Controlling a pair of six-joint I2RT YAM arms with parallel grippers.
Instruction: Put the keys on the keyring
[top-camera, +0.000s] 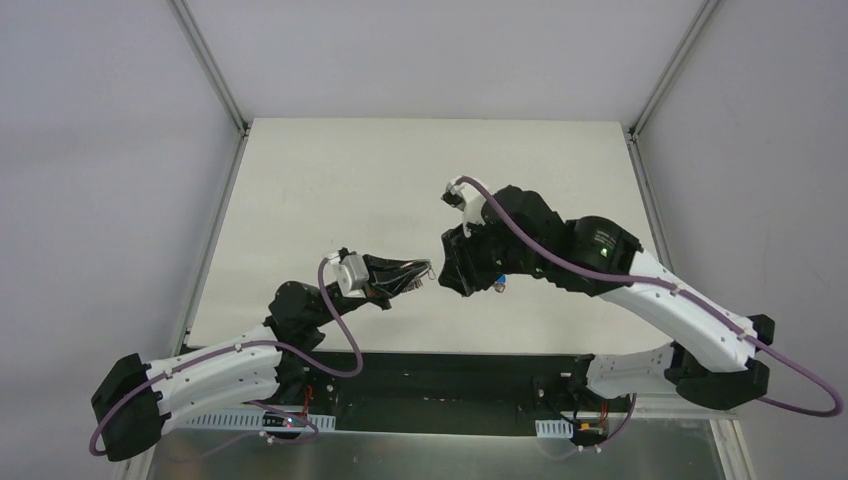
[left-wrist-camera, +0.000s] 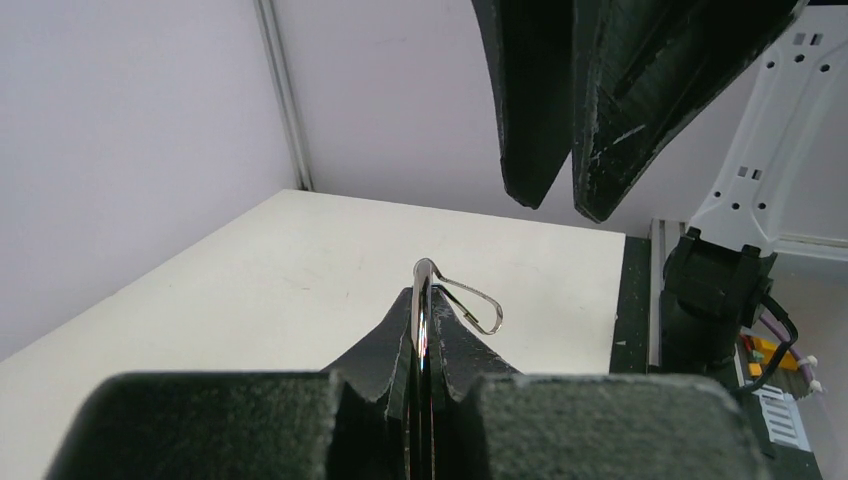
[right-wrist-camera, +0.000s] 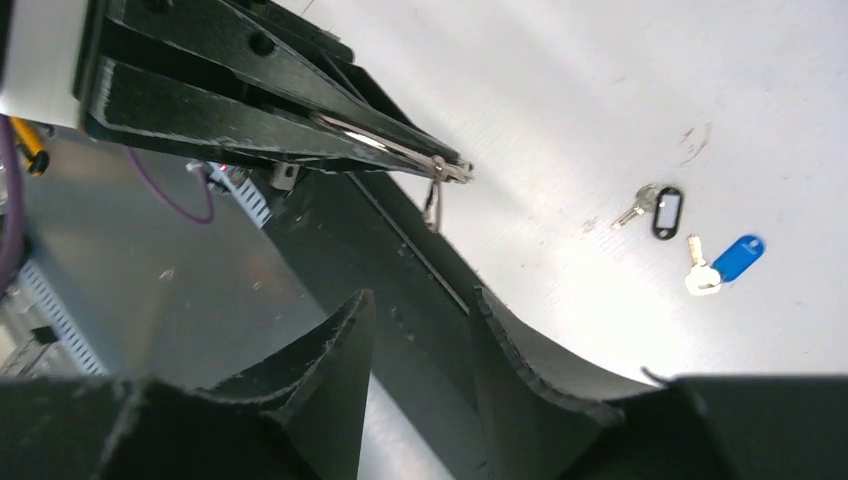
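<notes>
My left gripper (left-wrist-camera: 425, 318) is shut on the keyring (left-wrist-camera: 423, 285), a thin silver ring held edge-on above the table, with a small wire clip (left-wrist-camera: 478, 303) hanging off its tip. In the right wrist view the ring (right-wrist-camera: 440, 166) pokes out of the left fingers (right-wrist-camera: 300, 110). My right gripper (right-wrist-camera: 420, 320) is open and holds nothing, close beside the left one (top-camera: 418, 270). Two keys lie flat on the table below: one with a black head (right-wrist-camera: 664, 212) and one with a blue head (right-wrist-camera: 738, 258). From above, only the blue one (top-camera: 499, 285) peeks out by the right gripper (top-camera: 458, 280).
The white table (top-camera: 350, 190) is walled by grey panels on three sides. A dark strip with the arm bases and cables (top-camera: 450, 385) runs along the near edge. The right arm (top-camera: 640, 285) reaches in from the right.
</notes>
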